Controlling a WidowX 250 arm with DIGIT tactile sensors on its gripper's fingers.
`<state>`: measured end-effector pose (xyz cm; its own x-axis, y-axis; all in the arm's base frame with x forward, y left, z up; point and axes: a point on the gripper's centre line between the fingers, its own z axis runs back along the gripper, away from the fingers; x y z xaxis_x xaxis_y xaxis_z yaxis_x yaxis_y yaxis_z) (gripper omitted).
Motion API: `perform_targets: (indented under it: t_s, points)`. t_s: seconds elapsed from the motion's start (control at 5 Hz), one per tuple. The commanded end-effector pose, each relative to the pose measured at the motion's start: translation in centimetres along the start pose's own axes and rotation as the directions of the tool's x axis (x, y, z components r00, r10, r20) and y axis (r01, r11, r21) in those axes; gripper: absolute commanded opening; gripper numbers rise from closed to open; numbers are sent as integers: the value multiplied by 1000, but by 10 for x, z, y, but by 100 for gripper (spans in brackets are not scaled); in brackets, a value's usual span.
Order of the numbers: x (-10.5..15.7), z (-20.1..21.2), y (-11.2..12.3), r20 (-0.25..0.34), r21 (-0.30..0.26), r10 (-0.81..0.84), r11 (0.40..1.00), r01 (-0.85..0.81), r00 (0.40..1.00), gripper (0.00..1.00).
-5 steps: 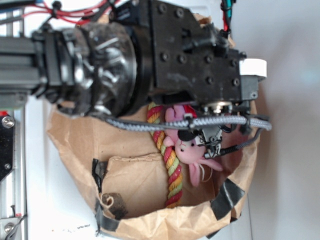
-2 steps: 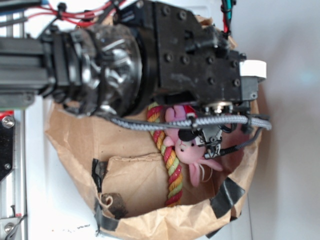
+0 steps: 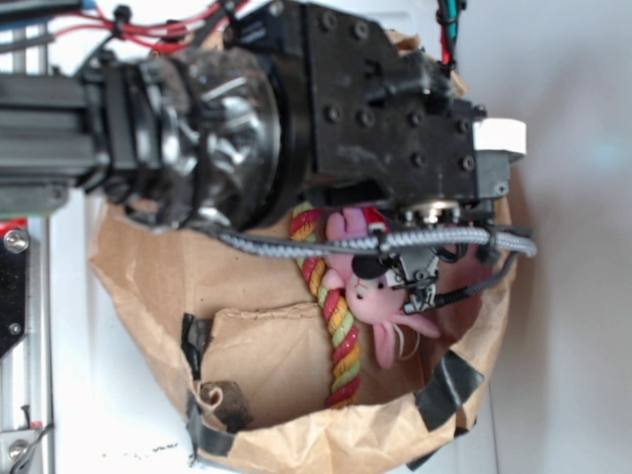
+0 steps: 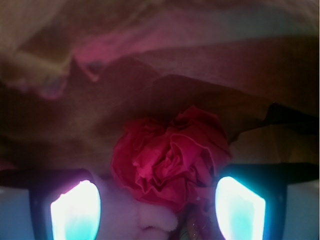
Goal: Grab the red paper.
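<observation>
The red paper [image 4: 170,157] is a crumpled, rose-like wad lying in a brown paper bag [image 3: 148,267]. In the wrist view it sits just ahead of and between my two glowing fingertips [image 4: 75,210]. My gripper [image 4: 156,186] is open, with the jaws standing wide on either side of the wad and not touching it. In the exterior view the arm's black body [image 3: 395,109] covers most of the wad, and only a red sliver of the red paper [image 3: 373,214] shows under it.
A pink plush bunny [image 3: 380,296] lies right beside the wad, and its pale fur [image 4: 145,217] shows under it. A red-yellow-green twisted rope [image 3: 341,336] runs along the bag floor. Bag walls [image 4: 100,115] close in around the gripper.
A second ago the arm's body shifted slightly to the right over the bag. It has held still since then, and the objects in the bag have not moved.
</observation>
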<state>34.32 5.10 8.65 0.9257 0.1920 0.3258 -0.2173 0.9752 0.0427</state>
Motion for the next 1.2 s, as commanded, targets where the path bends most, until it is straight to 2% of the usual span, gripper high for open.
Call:
perform_targets:
  t_s: [0.0, 0.4, 1.0]
  points:
    - [13, 8, 9, 101, -4, 11, 1000, -10, 995, 100]
    - [11, -5, 4, 98, 4, 4, 1000, -5, 995, 100]
    - [18, -27, 0, 79, 92, 20, 995, -27, 997, 100]
